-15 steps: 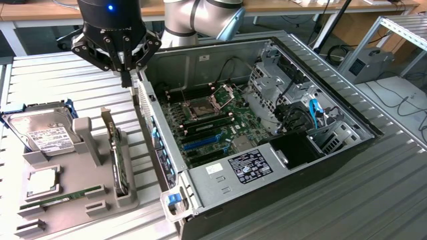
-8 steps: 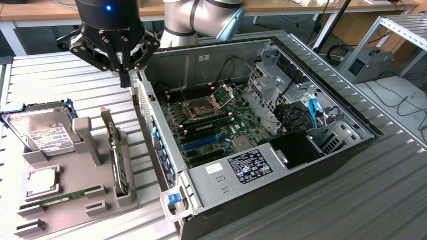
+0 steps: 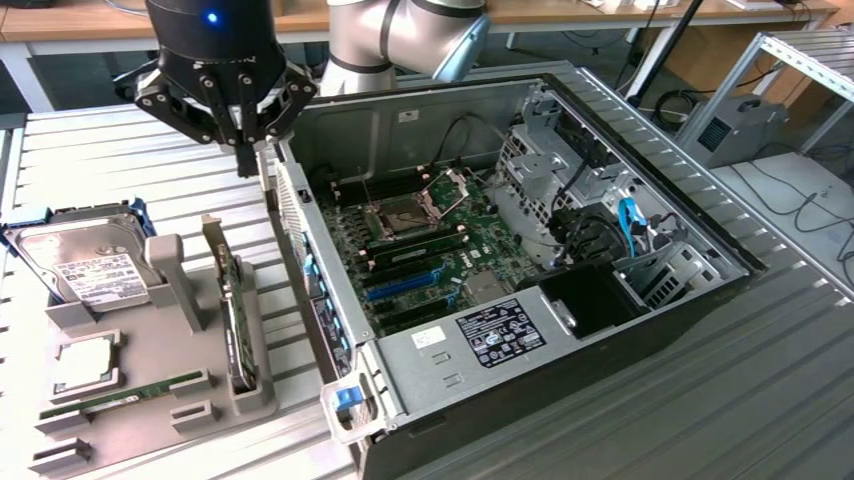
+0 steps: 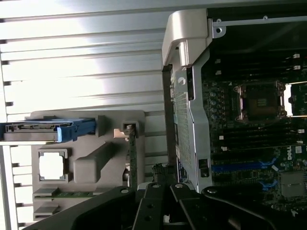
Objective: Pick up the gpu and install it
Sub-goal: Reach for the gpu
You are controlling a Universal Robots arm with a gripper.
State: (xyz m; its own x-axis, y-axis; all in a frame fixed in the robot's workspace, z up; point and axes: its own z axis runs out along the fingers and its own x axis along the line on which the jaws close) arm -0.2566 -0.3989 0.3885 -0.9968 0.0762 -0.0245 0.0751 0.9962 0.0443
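The gpu (image 3: 235, 322) stands on edge in a slot of the grey holder tray (image 3: 160, 400), on the exterior view's left, with its silver bracket pointing up. In the wrist view the gpu (image 4: 132, 155) appears edge-on as a thin dark strip. My gripper (image 3: 246, 150) hangs above the table beyond the tray, close to the outer wall of the open computer case (image 3: 441, 375). Its fingers are shut together with nothing between them. The black linkages of my gripper (image 4: 163, 191) show in the wrist view. Blue card slots (image 3: 400, 285) lie on the motherboard inside the case.
The tray also holds a silver hard drive (image 3: 87, 265) in a blue bracket, a square processor (image 3: 83, 365) and a green memory stick (image 3: 127, 393). The case's perforated wall (image 4: 184, 124) stands between tray and motherboard. Drive cages and cables (image 3: 601, 215) crowd the case's far side.
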